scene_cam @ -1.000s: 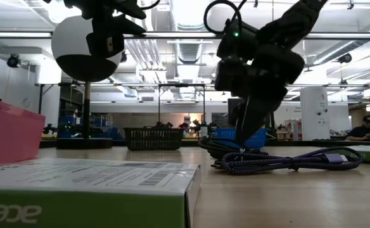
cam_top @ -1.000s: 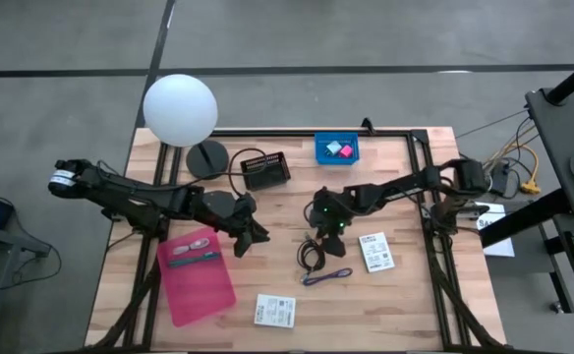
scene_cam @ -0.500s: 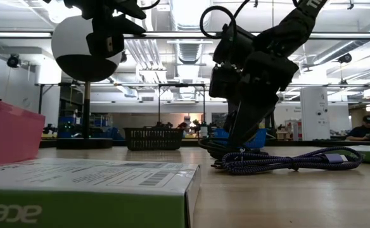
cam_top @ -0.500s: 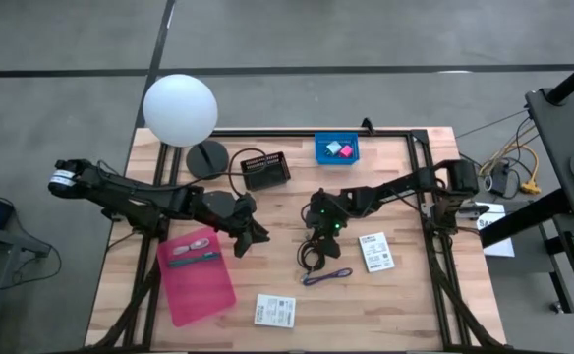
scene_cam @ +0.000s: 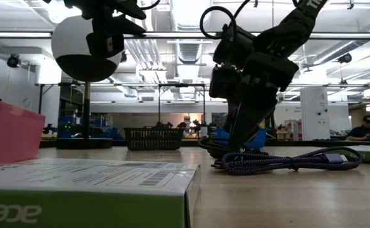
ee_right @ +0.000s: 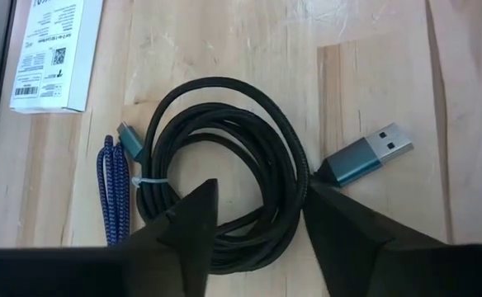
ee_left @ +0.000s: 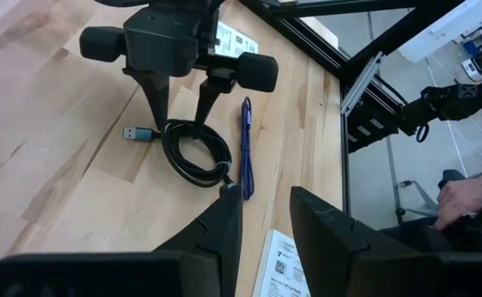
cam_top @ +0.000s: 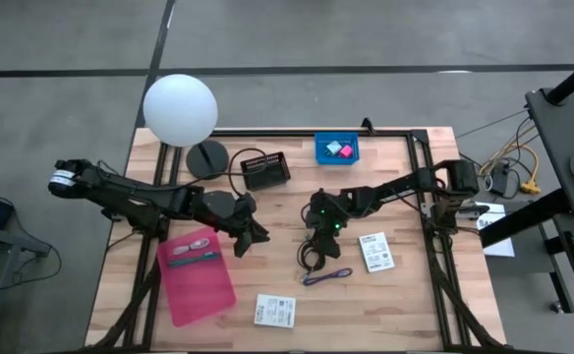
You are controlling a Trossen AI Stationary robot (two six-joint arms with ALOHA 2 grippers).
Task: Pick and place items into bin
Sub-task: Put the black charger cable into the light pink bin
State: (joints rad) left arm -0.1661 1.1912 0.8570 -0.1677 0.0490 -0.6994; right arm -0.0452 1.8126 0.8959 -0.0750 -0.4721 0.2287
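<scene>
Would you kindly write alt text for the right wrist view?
The right gripper, fingers open, straddles one side of a coiled black cable on the wooden table. A purple cable lies beside the coil, with a white packet beyond.

Grey concrete floor, wooden table, white globe lamp, ceiling pipes

The right gripper hangs low over the black coiled cable, its fingers straddling one side of the coil. Just beside the coil lies the purple cable, crowding that flank. A white packet lies near on the outer side. Bare counter lies open between this gripper and the left gripper. Well beyond it stand the black basket and the blue bin.
</scene>
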